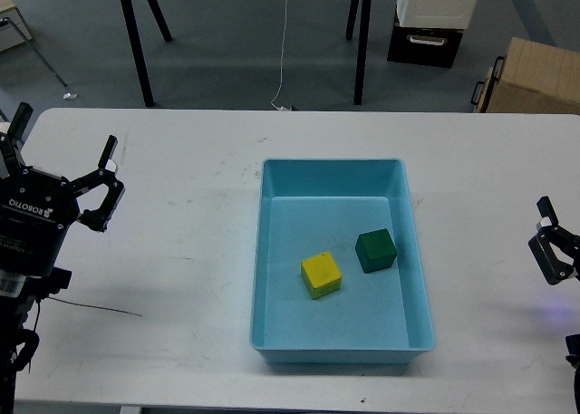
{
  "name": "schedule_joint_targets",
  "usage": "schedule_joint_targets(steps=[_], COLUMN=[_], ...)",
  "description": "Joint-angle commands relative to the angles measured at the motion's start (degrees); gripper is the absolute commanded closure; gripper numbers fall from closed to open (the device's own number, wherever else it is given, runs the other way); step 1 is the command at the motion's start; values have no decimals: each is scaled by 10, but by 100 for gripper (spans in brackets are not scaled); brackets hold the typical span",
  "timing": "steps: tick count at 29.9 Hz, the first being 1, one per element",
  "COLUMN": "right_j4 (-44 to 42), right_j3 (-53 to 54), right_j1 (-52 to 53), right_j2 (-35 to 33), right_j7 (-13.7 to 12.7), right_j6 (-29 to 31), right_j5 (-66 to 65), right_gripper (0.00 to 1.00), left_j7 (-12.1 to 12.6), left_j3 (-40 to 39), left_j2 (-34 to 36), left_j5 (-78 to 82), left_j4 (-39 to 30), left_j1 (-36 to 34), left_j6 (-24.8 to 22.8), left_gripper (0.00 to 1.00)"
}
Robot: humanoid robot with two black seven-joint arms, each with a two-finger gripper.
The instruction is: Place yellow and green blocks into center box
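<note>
We see the light blue tray (337, 341) sitting near the middle of the white table (181, 206), its long side running from near to far. Both blocks lie on the tray floor. The yellow block (321, 275) rests a little left of the tray's middle, and the green block (375, 250) sits just beside it, to the right and slightly farther away. The two are close, with a small gap of tray floor between them; they do not touch. Neither block leans on a wall of the tray.

Our left gripper (62, 151) is at the left edge of the table, well apart from the tray, with its fingers spread wide and nothing between them. Our right gripper (553, 242) shows only partly at the right edge of the view, dark and small, and we cannot tell whether its fingers are apart or together. It too is well away from the tray.

Beyond the far edge of the table, on the grey floor, stand black stand legs (136, 43), a white-and-black crate (435, 20) and a brown cardboard box (535, 79).
</note>
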Motion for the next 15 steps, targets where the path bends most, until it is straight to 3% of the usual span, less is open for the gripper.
schedule_joint_targets(steps=[1, 3, 8, 12, 15], right_j4=[18, 18, 23, 23, 23], right_j3=[1, 0, 10, 10, 4], right_j1=[-40, -55, -76, -76, -75], right_j2=[22, 23, 22, 23, 23], right_j7=[0, 0, 0, 0, 0], right_j6=[0, 0, 0, 0, 0], right_j5=[-7, -8, -9, -9, -10], right_gripper=[1, 1, 1, 1, 1], left_j7=[-19, -35, -48, -88, -91], left_j3=[41, 67, 92, 94, 93], left_j2=[-1, -1, -1, -1, -1], left_j5=[-10, -20, -24, -28, -33], left_j4=[-8, -8, -10, -18, -18], left_j1=[56, 72, 105, 108, 111], left_j6=[0, 0, 0, 0, 0], left_gripper=[1, 0, 0, 0, 0])
